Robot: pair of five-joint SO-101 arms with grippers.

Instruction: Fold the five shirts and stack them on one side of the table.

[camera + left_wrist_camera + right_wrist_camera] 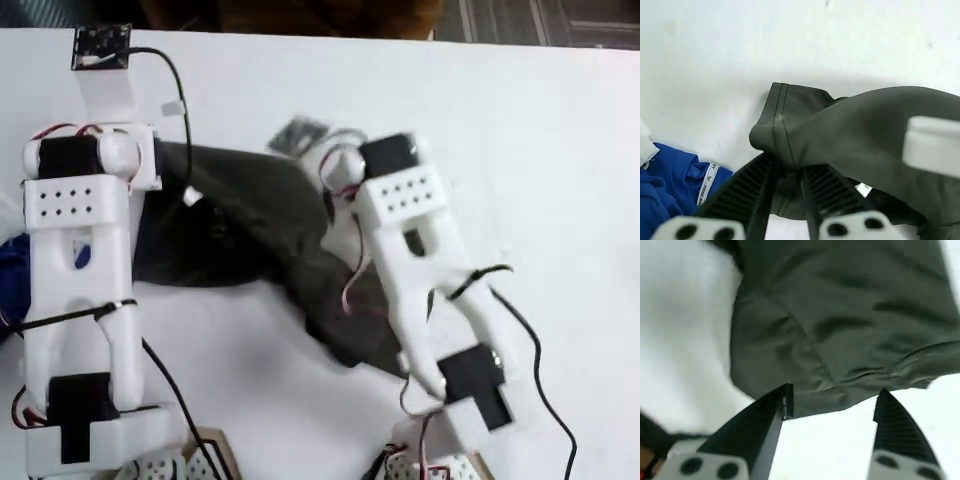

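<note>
The left gripper [787,167] is clamped on a doubled fold of the dark grey-green cloth shirt [865,135], its two ribbed black fingers [752,187] pressed close together with the stitched hem bunched between them. The right gripper [835,395] stands with its fingers spread wide apart over the other end of the dark grey-green cloth shirt, whose edge lies just past the fingertips [785,400], not pinched.

From above, this shirt [250,215] lies crumpled on the white table [520,150], stretching between the two white arms. A bright blue cloth shirt [675,180] lies just beside it, at the left arm's outer side. On the left arm's end sits a small black square board [101,45] with a black cable.
</note>
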